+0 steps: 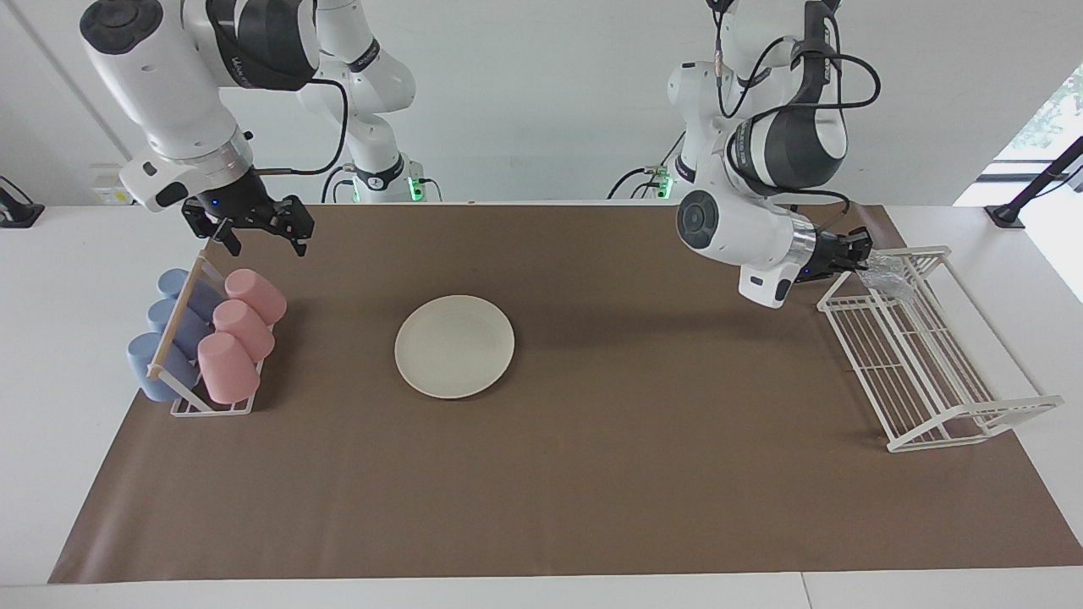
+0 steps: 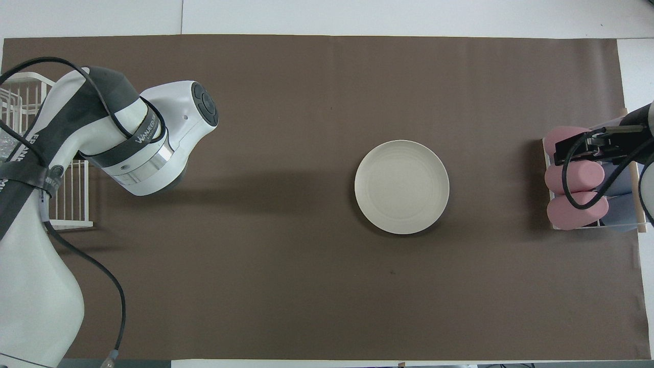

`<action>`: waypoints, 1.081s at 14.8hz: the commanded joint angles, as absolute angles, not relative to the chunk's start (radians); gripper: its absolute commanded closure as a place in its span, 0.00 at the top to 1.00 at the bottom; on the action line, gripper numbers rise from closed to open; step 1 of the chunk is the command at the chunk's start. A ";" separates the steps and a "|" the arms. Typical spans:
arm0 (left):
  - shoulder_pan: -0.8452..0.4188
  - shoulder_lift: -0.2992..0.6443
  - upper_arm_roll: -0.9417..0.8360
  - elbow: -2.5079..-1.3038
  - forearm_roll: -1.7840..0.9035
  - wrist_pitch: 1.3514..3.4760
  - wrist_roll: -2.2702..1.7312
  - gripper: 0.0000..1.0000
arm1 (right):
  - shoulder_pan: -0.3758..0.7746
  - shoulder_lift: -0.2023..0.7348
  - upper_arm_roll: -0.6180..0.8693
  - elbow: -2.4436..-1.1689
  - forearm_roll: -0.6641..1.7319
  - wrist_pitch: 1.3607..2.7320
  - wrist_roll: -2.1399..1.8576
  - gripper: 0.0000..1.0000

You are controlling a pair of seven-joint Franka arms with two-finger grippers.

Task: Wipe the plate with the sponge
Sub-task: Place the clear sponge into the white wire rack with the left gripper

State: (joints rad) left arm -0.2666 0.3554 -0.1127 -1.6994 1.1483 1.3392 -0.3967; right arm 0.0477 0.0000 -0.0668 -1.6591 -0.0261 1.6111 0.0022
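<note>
Gripping the sponge at the wire rack, left gripper is clamped on it. Plate: mid-table, well apart. Advice: lift clear of the rack wires before carrying over. Right gripper: spread wide, waiting over the cups.

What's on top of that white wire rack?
A silvery sponge sits at the white wire rack's upper rail, with the left gripper shut on it. Its pinched edge is hidden.

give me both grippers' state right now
left gripper: shut on the silvery mesh sponge at the white wire rack
right gripper: open, empty
</note>
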 commanded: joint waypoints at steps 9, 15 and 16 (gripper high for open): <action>-0.161 0.407 -0.115 -1.677 1.068 1.506 -0.479 0.00 | 0.034 0.012 -0.063 -1.643 -0.018 1.605 -0.025 1.00; -0.149 0.407 -0.117 -1.681 1.058 1.528 -0.477 0.00 | 0.032 0.012 -0.063 -1.643 0.037 1.606 -0.026 1.00; -0.149 0.407 -0.115 -1.681 1.048 1.532 -0.479 0.29 | 0.032 0.012 -0.063 -1.643 0.034 1.606 -0.026 1.00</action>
State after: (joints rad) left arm -0.1609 0.3985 -0.1129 -1.6917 1.0701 1.5086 -0.4657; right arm 0.0449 0.0020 -0.0660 -1.6589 0.0176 1.6111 -0.0039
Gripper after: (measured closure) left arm 0.956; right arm 0.000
